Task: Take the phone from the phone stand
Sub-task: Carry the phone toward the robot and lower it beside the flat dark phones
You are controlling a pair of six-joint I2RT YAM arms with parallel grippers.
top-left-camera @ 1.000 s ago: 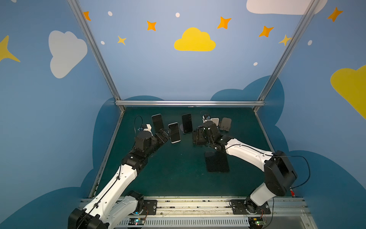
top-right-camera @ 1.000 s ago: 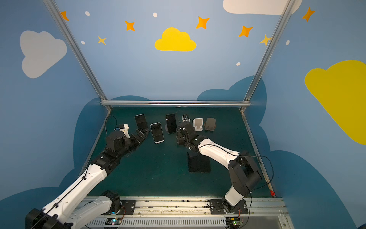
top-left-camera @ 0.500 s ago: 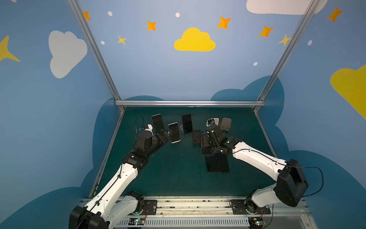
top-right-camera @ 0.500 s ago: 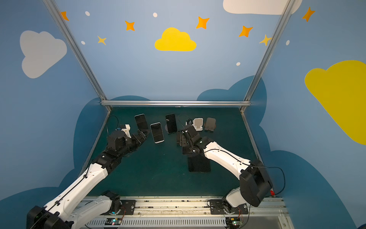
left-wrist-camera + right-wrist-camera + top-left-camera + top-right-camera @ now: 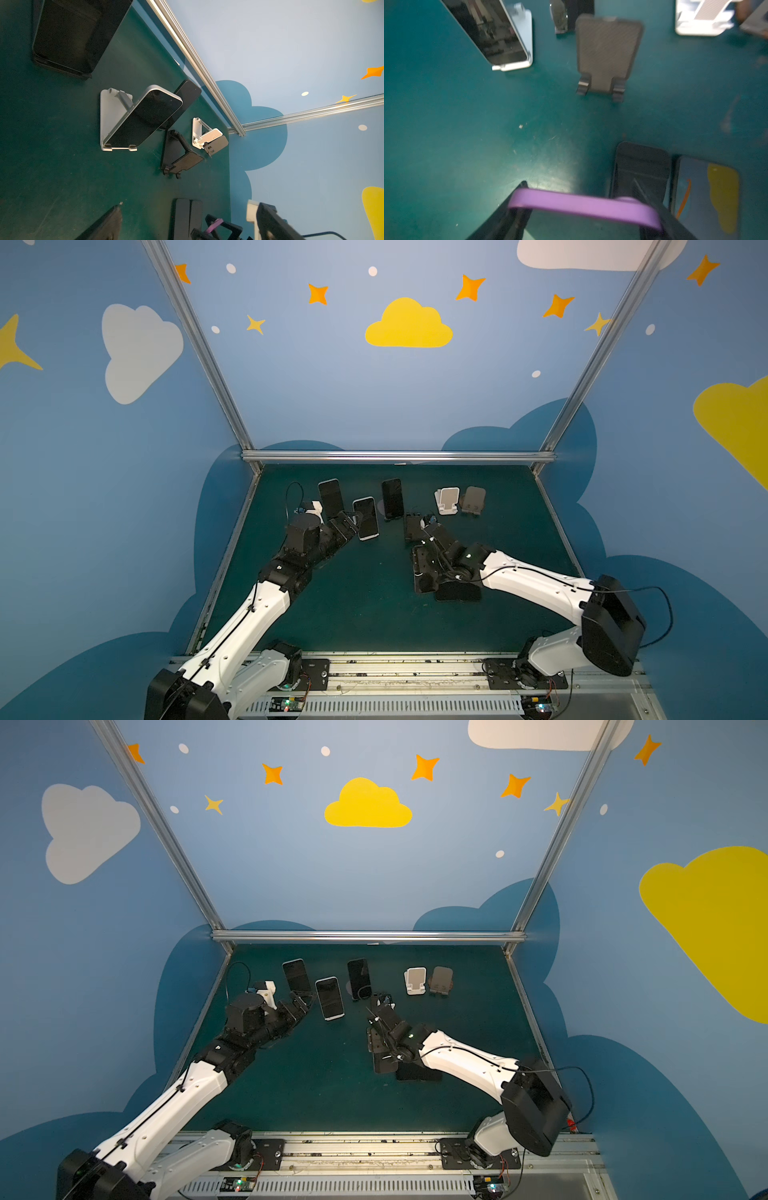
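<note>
My right gripper (image 5: 422,568) (image 5: 585,207) is shut on a phone in a purple case (image 5: 583,202), held by its sides just above the green table. The empty dark phone stand (image 5: 413,526) (image 5: 607,54) stands a short way beyond it. The held phone is clear of that stand. In the left wrist view the purple phone (image 5: 215,225) shows edge-on in the right jaws. My left gripper (image 5: 347,524) (image 5: 187,226) hangs open and empty beside a silver-edged phone (image 5: 365,517) (image 5: 145,118) that leans on a silver stand (image 5: 112,116).
Two more dark phones on stands (image 5: 330,497) (image 5: 392,497) sit at the back. A white stand (image 5: 448,501) and a brown stand (image 5: 473,499) are at the back right. Two dark phones (image 5: 641,166) (image 5: 706,197) lie flat beside my right gripper.
My right gripper has drawn back from the dark stand toward the front of the table, carrying the purple phone with it. The left arm has barely moved.
</note>
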